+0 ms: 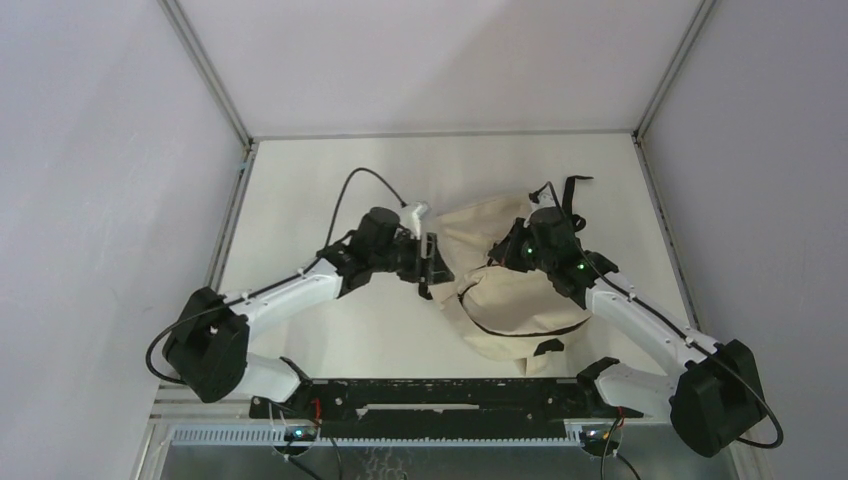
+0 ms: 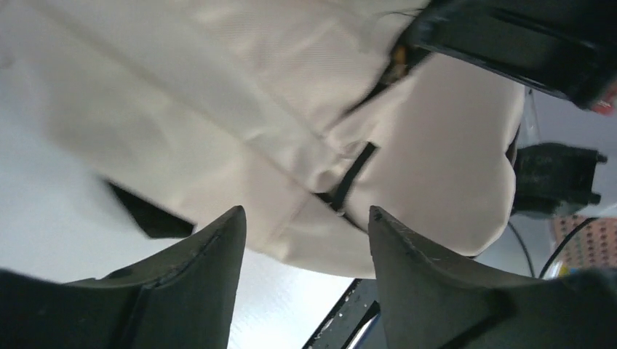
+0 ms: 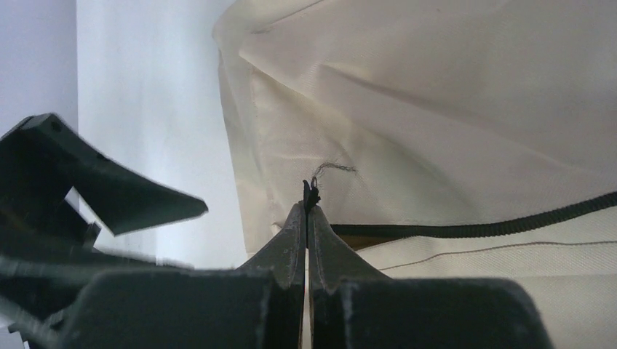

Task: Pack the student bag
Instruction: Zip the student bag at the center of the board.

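The cream-beige student bag (image 1: 510, 290) lies crumpled at the table's middle right, its black zipper (image 1: 520, 332) curving across the near part. My left gripper (image 1: 430, 264) is open and empty at the bag's left edge. In the left wrist view the bag (image 2: 240, 94) fills the space just beyond the open gripper (image 2: 305, 215). My right gripper (image 1: 503, 258) sits on top of the bag. In the right wrist view it (image 3: 308, 207) is shut on a small black zipper pull (image 3: 311, 193) at the end of the zipper (image 3: 473, 228).
The bag's black straps (image 1: 572, 194) lie at its far side. A black rail (image 1: 440, 394) runs along the table's near edge. Grey walls close in the table on the left, the right and the back. The right arm (image 2: 516, 36) shows beyond the bag in the left wrist view.
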`<action>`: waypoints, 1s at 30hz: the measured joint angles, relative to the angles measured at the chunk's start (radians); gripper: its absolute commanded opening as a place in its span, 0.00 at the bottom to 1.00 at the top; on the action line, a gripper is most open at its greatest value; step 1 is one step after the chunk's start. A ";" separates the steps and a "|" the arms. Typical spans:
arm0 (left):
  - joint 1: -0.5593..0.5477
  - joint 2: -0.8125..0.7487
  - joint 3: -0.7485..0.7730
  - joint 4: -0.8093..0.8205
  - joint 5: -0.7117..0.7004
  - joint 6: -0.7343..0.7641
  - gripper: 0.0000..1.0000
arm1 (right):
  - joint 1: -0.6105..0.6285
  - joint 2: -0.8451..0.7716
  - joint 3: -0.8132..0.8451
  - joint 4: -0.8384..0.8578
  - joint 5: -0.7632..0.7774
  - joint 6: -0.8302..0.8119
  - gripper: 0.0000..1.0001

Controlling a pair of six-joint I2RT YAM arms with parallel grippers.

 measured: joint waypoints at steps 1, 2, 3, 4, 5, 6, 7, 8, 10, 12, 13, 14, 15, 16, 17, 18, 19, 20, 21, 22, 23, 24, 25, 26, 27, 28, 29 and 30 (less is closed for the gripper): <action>-0.030 0.000 0.021 -0.017 -0.015 0.029 0.70 | 0.000 0.003 0.000 0.006 -0.006 0.000 0.00; -0.069 0.000 0.048 -0.035 -0.039 0.068 0.71 | 0.000 0.006 0.000 0.011 -0.011 0.000 0.00; -0.101 -0.001 0.071 -0.040 -0.058 0.101 0.71 | 0.000 0.009 0.000 0.014 -0.016 0.001 0.00; -0.135 -0.001 0.087 -0.042 -0.083 0.138 0.71 | 0.000 0.010 0.000 0.016 -0.019 0.001 0.00; -0.166 -0.001 0.097 -0.035 -0.115 0.179 0.71 | -0.001 0.011 0.000 0.018 -0.026 0.002 0.00; -0.194 -0.001 0.101 -0.022 -0.138 0.219 0.71 | -0.002 0.011 0.000 0.020 -0.030 0.003 0.00; -0.216 -0.001 0.100 -0.011 -0.161 0.257 0.71 | -0.003 0.011 0.000 0.022 -0.034 0.003 0.00; -0.233 0.000 0.100 -0.003 -0.179 0.290 0.71 | -0.005 0.011 0.000 0.023 -0.037 0.004 0.00; -0.249 0.009 0.100 0.029 -0.210 0.351 0.71 | -0.008 0.011 0.000 0.025 -0.045 0.004 0.00; -0.251 0.023 0.100 0.079 -0.239 0.409 0.71 | -0.010 0.011 0.000 0.025 -0.053 0.004 0.00; -0.251 0.030 0.099 0.098 -0.250 0.432 0.71 | -0.011 0.011 0.000 0.025 -0.056 0.004 0.00; -0.251 0.038 0.099 0.117 -0.260 0.457 0.71 | -0.011 0.011 0.000 0.025 -0.058 0.003 0.00; -0.250 0.047 0.098 0.135 -0.269 0.481 0.71 | -0.012 0.011 0.000 0.025 -0.060 0.004 0.00; -0.249 0.057 0.098 0.152 -0.275 0.507 0.71 | -0.013 0.011 0.000 0.025 -0.061 0.004 0.00; -0.249 0.069 0.099 0.166 -0.278 0.528 0.71 | -0.013 0.011 0.000 0.025 -0.061 0.004 0.00; -0.249 0.082 0.099 0.175 -0.277 0.547 0.70 | -0.013 0.011 0.000 0.025 -0.063 0.004 0.00; -0.249 0.095 0.099 0.182 -0.276 0.560 0.70 | -0.013 0.011 0.000 0.025 -0.064 0.004 0.00; -0.249 0.106 0.099 0.186 -0.272 0.571 0.70 | -0.013 0.011 0.000 0.025 -0.064 0.004 0.00; -0.249 0.119 0.099 0.190 -0.266 0.578 0.69 | -0.013 0.011 0.000 0.025 -0.066 0.004 0.00; -0.249 0.131 0.099 0.193 -0.254 0.583 0.68 | -0.013 0.011 0.000 0.025 -0.067 0.004 0.00; -0.249 0.138 0.099 0.196 -0.246 0.585 0.68 | -0.013 0.011 0.000 0.025 -0.069 0.004 0.00; -0.249 0.145 0.099 0.201 -0.232 0.586 0.67 | -0.013 0.011 0.000 0.025 -0.071 0.004 0.00; -0.250 0.151 0.099 0.209 -0.221 0.586 0.67 | -0.013 0.011 0.000 0.025 -0.072 0.004 0.00; -0.250 0.155 0.099 0.214 -0.214 0.586 0.66 | -0.013 0.011 0.000 0.025 -0.073 0.004 0.00; -0.251 0.161 0.100 0.217 -0.203 0.586 0.66 | -0.013 0.011 0.000 0.025 -0.076 0.004 0.00; -0.251 0.168 0.100 0.223 -0.197 0.586 0.66 | -0.013 0.011 0.000 0.026 -0.078 0.004 0.00; -0.251 0.176 0.100 0.228 -0.191 0.586 0.66 | -0.013 0.011 0.000 0.026 -0.079 0.004 0.00; -0.251 0.185 0.100 0.233 -0.186 0.586 0.65 | -0.013 0.011 0.000 0.026 -0.080 0.004 0.00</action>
